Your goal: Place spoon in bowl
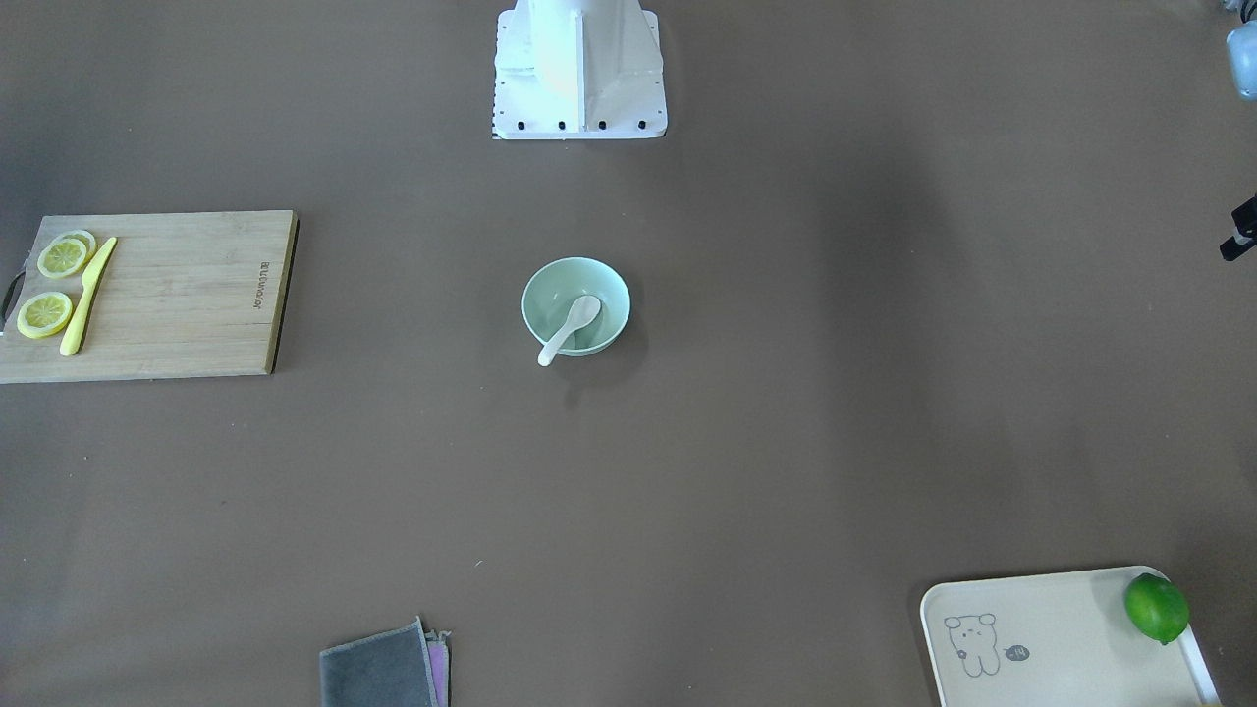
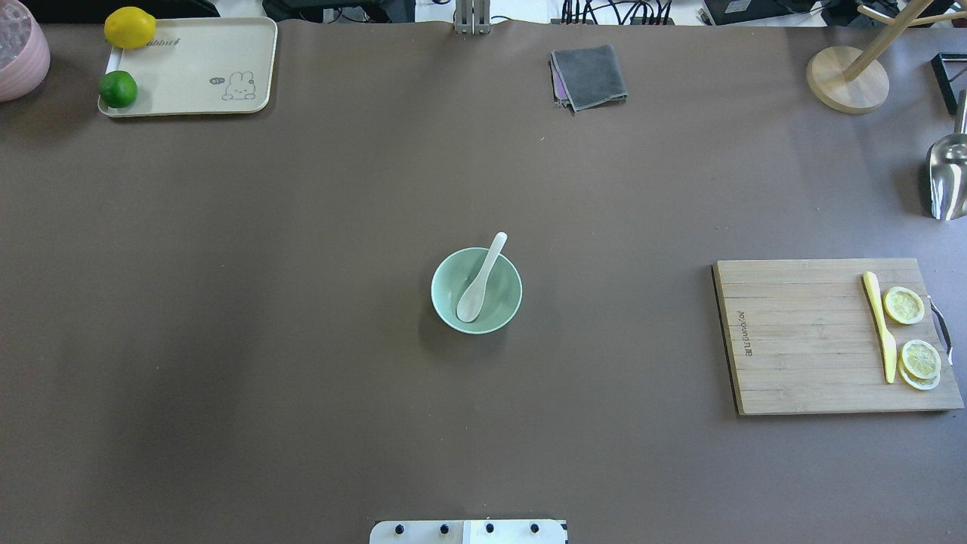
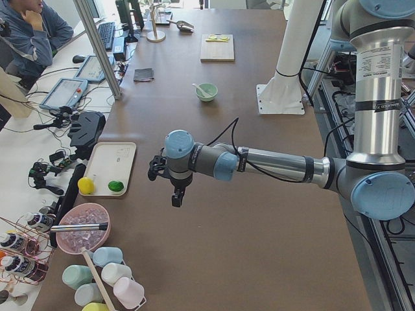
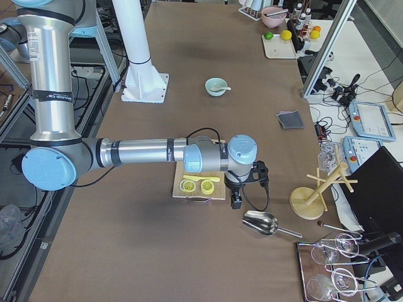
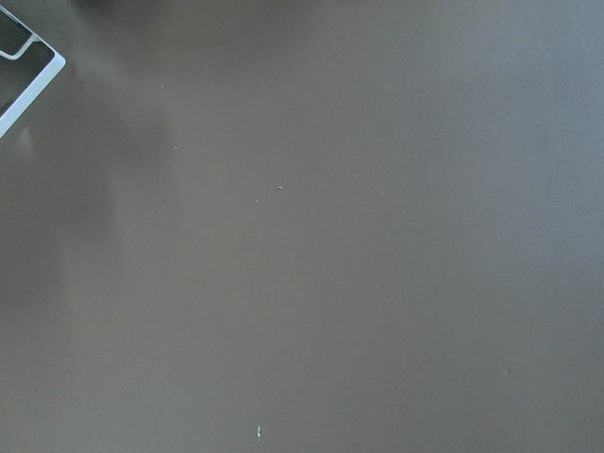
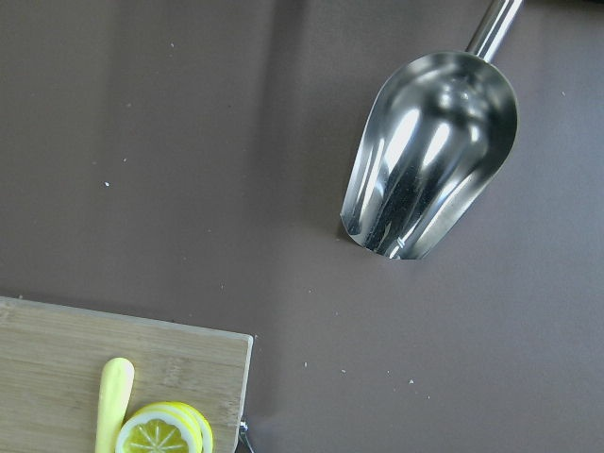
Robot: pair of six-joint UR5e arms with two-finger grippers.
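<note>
spoon (image 2: 480,279): in bowl, scoop down inside, handle leaning on far rim w/ tip sticking out past it, away from robot.
bowl (image 2: 452,306): upright, mid counter (image 2: 302,355).
left gripper (image 3: 176,194): over bare counter nr tray (image 3: 122,157), well apart from bowl; open or closed, can't tell.
right gripper (image 4: 236,200): above counter btw board (image 6: 57,359) & metal scoop (image 6: 429,156); can't tell either.

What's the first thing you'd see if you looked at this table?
The mint-green bowl in the middle of the table, with the white spoon lying in it, handle poking over the rim. Then the cutting board on the robot's right, with bright lemon slices, and a shiny metal scoop near it.
</note>
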